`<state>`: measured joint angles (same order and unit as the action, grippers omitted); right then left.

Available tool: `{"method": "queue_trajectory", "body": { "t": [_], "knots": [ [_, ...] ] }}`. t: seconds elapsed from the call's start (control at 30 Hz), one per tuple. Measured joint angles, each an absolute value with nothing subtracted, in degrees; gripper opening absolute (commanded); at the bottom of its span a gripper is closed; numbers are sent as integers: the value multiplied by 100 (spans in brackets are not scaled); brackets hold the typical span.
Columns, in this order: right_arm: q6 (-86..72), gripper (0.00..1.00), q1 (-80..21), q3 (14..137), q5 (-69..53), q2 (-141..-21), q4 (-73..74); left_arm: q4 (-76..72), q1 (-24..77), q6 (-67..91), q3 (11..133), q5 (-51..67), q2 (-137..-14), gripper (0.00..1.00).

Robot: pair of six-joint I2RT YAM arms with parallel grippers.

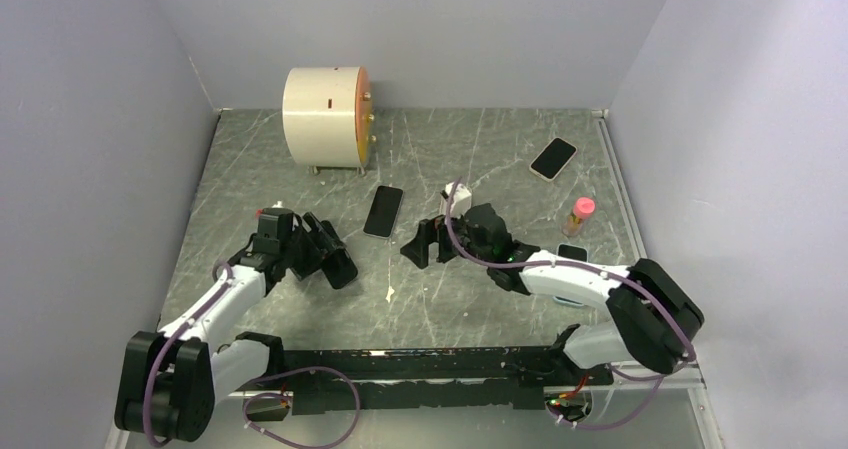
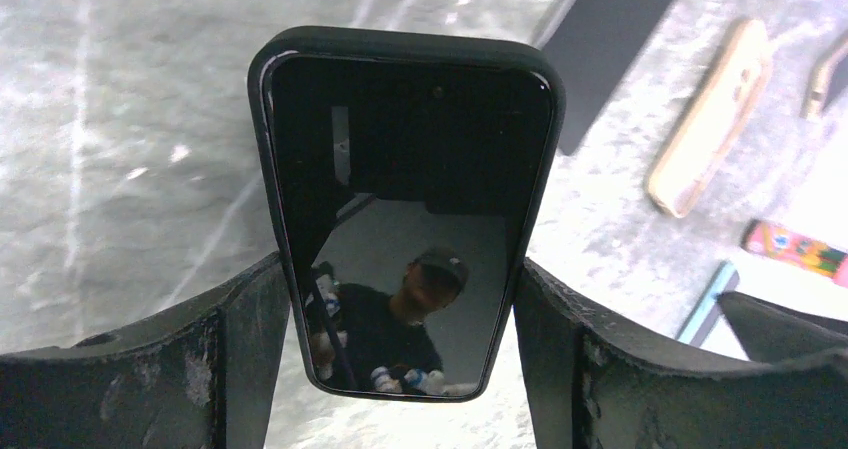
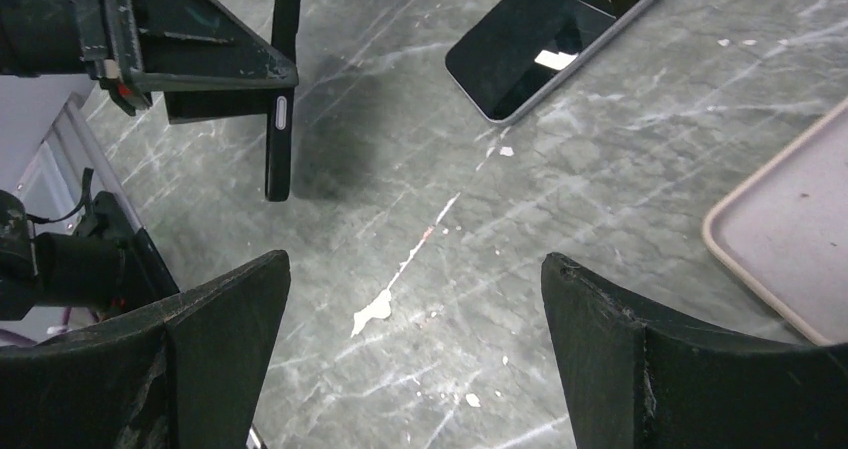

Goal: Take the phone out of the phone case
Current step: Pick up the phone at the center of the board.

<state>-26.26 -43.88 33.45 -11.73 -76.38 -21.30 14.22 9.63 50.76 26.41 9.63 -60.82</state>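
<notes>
A dark-screened phone [image 2: 410,219] sits inside a black phone case [image 2: 400,44]. My left gripper [image 2: 400,269] is shut on the cased phone's two long sides, and its fingers [image 2: 240,339] press against the case. In the top view the left gripper [image 1: 335,259] holds the cased phone [image 1: 342,267] just above the table's left half. The right wrist view shows the case edge-on [image 3: 280,139], lifted off the table with a shadow beneath. My right gripper [image 1: 425,244] [image 3: 415,269] hangs open a little to the right of it, with nothing between its fingers.
Between the two grippers and farther back, a bare black phone [image 1: 383,211] [image 3: 545,39] lies flat. A beige-edged phone [image 1: 553,158] [image 2: 710,119] lies at the back right. Near the right arm stands a pink-capped bottle [image 1: 579,215], and a white drum [image 1: 325,116] is at the back left.
</notes>
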Motion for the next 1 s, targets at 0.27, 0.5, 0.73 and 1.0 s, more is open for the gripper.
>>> {"method": "queue_trajectory", "body": {
  "t": [0.27,0.5,0.73,1.0],
  "knots": [
    [-2504,93,-5286,3752,-207,-8224,-2471,775,1203,5236,2493,1076,-5561,19],
    [-2469,84,-5699,4010,106,-8807,-3009,454,1452,5502,2255,1214,-5590,19],
    [-2467,67,-5808,4219,145,-9459,-3284,187,1756,5671,2255,1323,-5599,20],
    [-2530,30,-5819,4405,-51,-9791,-3531,-215,2069,5798,2250,1323,-5754,27]
  ]
}}
